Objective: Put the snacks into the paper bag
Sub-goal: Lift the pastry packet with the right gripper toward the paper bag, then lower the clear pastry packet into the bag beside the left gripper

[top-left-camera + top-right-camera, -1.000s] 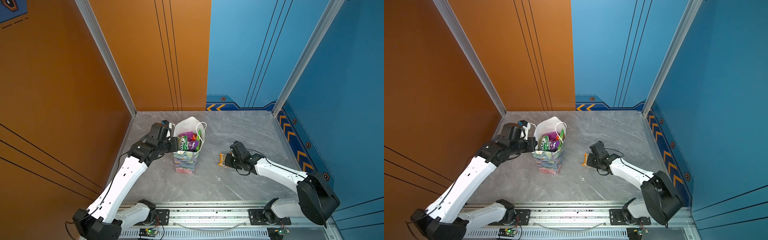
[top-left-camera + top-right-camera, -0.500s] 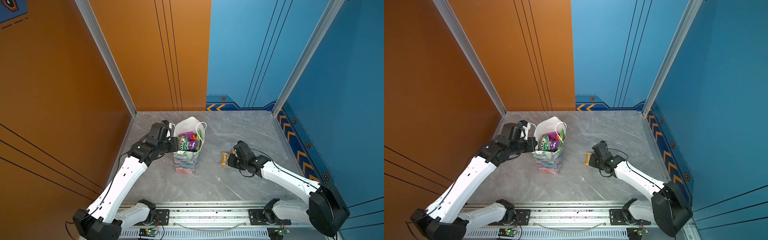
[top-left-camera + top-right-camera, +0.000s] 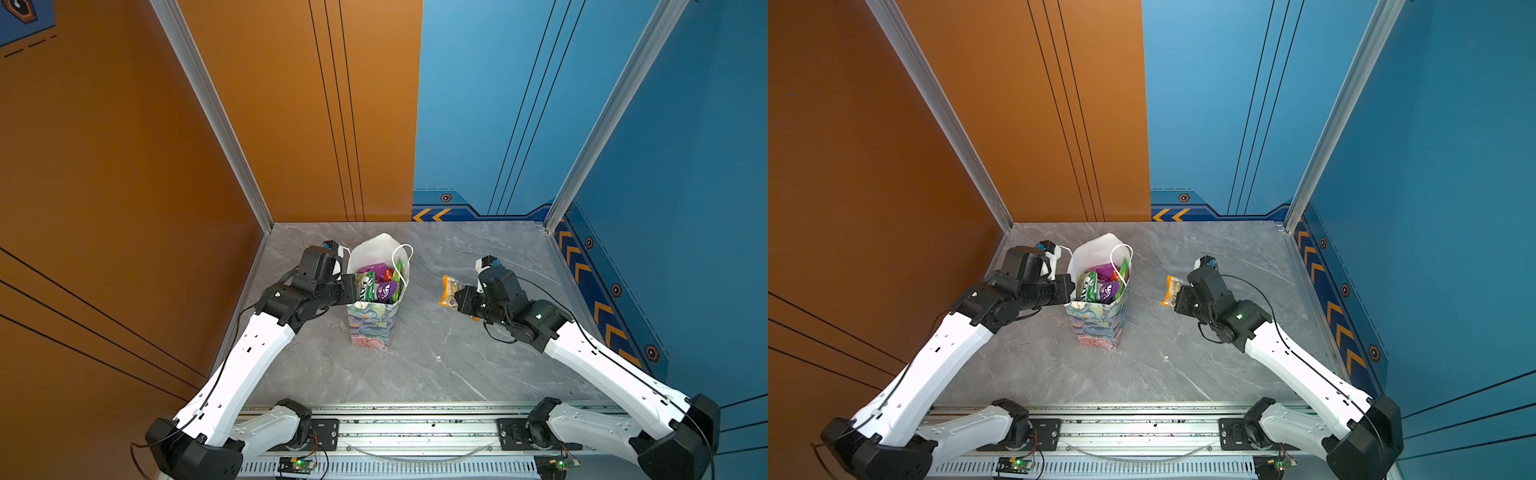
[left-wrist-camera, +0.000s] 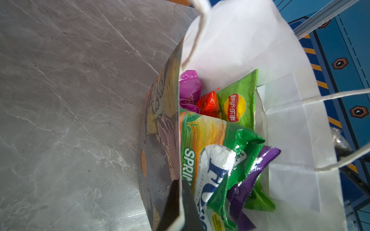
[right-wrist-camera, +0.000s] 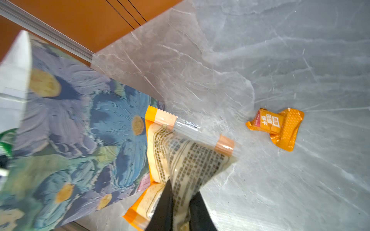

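Right tool (image 3: 456,297), clamped on a crinkly orange-edged packet (image 3: 449,288), has risen off the marbled table (image 3: 436,365) right of the snack-filled floral paper bag (image 3: 374,328), its rim pinched by the left tool (image 3: 353,291); the right wrist view shows a small orange packet (image 5: 277,128) lying on the table.

One paper bag (image 3: 374,328) stands on the bench (image 3: 436,365), with two white cord handles (image 4: 201,30). Seven snack packets (image 3: 380,286) can be counted. Five show inside the bag: one magenta packet (image 4: 189,86), one small red packet (image 4: 209,103), one green Lay's packet (image 4: 240,94), one green-and-orange packet (image 4: 208,138) and one purple packet (image 4: 258,170). Two are outside it: one orange-and-clear packet (image 3: 449,289) at 3 o'clock from the bag in both top views, and one small orange packet (image 5: 278,128), seen whole only in the right wrist view.
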`<action>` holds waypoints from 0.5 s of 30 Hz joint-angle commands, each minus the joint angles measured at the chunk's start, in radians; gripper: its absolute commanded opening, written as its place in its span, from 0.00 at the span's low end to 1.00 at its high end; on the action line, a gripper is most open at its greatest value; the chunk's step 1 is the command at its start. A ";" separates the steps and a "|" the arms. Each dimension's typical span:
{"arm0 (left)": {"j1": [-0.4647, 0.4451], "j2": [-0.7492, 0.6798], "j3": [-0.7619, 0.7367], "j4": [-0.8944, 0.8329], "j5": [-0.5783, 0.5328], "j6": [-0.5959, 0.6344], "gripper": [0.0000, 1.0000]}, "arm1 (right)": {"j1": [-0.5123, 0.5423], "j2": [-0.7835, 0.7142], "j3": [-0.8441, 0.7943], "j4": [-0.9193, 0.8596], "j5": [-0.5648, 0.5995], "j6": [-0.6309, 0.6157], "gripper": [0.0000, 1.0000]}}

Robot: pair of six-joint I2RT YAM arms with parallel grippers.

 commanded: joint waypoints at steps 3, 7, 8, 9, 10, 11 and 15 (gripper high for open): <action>-0.005 -0.031 0.010 0.059 -0.013 0.021 0.02 | 0.035 0.009 0.126 -0.078 0.060 -0.044 0.16; -0.005 -0.031 0.009 0.059 -0.014 0.020 0.02 | 0.101 0.024 0.222 -0.087 0.089 -0.062 0.15; -0.004 -0.031 0.009 0.059 -0.014 0.020 0.02 | 0.112 0.028 0.246 -0.093 0.096 -0.070 0.15; -0.004 -0.032 0.009 0.059 -0.015 0.020 0.02 | 0.125 0.037 0.274 -0.100 0.105 -0.077 0.15; -0.005 -0.031 0.009 0.059 -0.014 0.020 0.02 | 0.135 0.044 0.300 -0.107 0.114 -0.085 0.15; -0.005 -0.031 0.010 0.059 -0.015 0.021 0.02 | 0.145 0.051 0.323 -0.113 0.122 -0.092 0.15; -0.006 -0.031 0.011 0.059 -0.013 0.020 0.02 | 0.181 0.079 0.411 -0.133 0.146 -0.124 0.13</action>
